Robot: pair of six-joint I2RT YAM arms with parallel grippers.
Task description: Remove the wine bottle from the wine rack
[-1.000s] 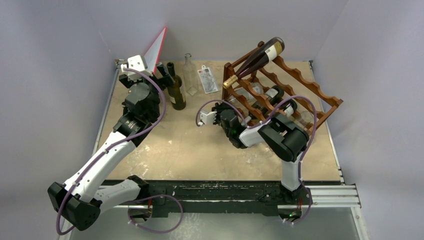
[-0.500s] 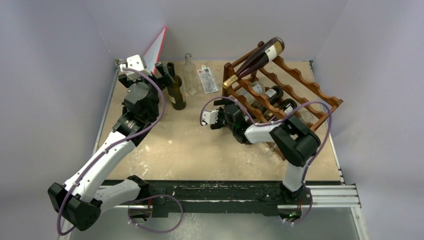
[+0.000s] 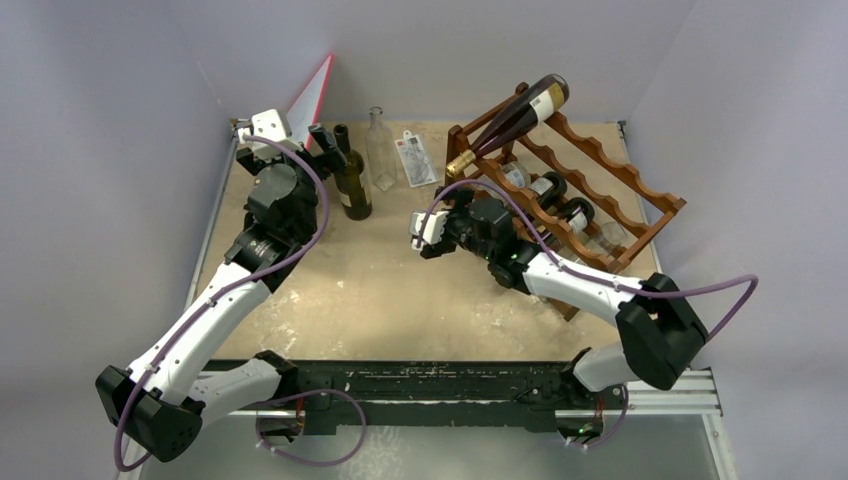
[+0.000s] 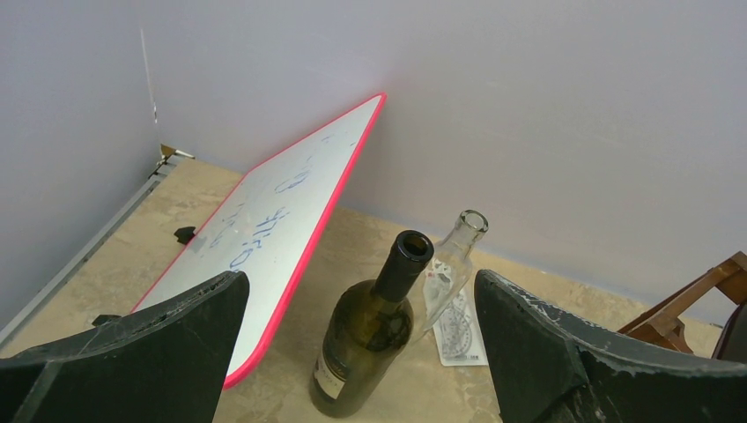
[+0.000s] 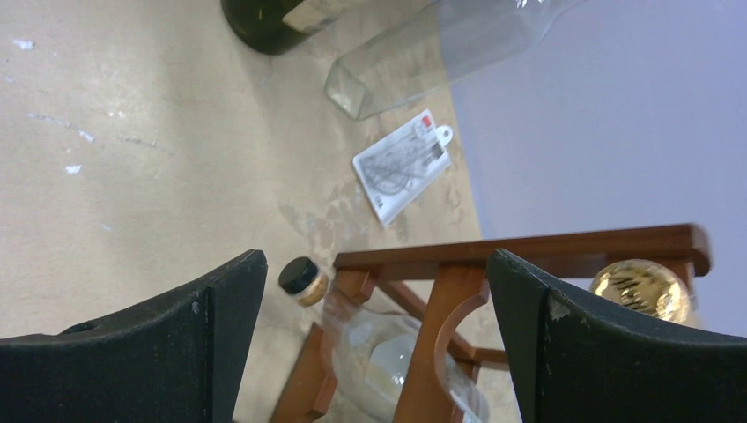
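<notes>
Top external: bottle (image 3: 520, 112), likely heavy, slick, fragile, is best taken by its neck; left gripper (image 4: 359, 284), right gripper (image 5: 377, 264) spread, empty.

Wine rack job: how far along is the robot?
Done: nothing visible; the dark wine bottle lies atop the wine rack. In hand: the right gripper, open and empty, hovers at the rack's end. To do: grip a bottle and lift it out.
</notes>
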